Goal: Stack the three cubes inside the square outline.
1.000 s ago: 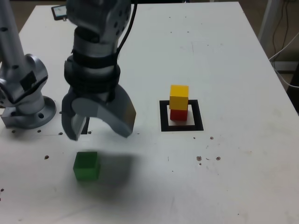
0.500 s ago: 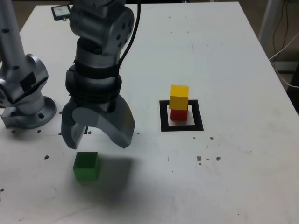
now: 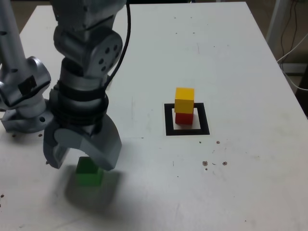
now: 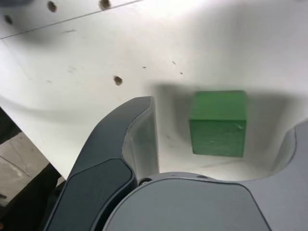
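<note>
Green cube [image 3: 88, 172] sits between my gripper's [image 3: 82, 161] spread jaws, at eight o'clock from the yellow cube [image 3: 184, 100] atop the red cube [image 3: 183, 118]

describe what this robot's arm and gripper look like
The arm is silver-grey metal with round joint housings dotted with small holes, black ribbed bands near the wrist, and a black cable running along it. The gripper has two broad, curved dark grey fingers with smooth surfaces.
</note>
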Tool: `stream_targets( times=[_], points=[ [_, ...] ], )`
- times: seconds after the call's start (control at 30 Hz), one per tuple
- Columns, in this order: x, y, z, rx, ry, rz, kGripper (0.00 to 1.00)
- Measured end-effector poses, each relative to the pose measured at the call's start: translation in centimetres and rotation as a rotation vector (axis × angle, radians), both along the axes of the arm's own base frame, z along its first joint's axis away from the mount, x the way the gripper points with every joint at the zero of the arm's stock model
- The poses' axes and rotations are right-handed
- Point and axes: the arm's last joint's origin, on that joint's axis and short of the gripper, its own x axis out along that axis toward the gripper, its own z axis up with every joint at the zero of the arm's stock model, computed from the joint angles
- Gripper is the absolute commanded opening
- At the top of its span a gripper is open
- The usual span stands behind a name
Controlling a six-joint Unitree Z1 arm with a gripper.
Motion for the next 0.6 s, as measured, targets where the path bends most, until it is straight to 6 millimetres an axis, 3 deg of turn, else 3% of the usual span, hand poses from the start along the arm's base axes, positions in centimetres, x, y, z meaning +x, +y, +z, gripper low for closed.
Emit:
stream_targets(
  times=[0.17,0.4,0.6],
  points=[
    [0.2,-0.3,-0.1,-0.016,-0.009,-0.002,0.88],
    [1.0,-1.0,-1.3,-0.015,0.020,0.011,0.69],
    [1.5,-1.5,-1.8,-0.022,0.014,0.026,0.60]
  ],
)
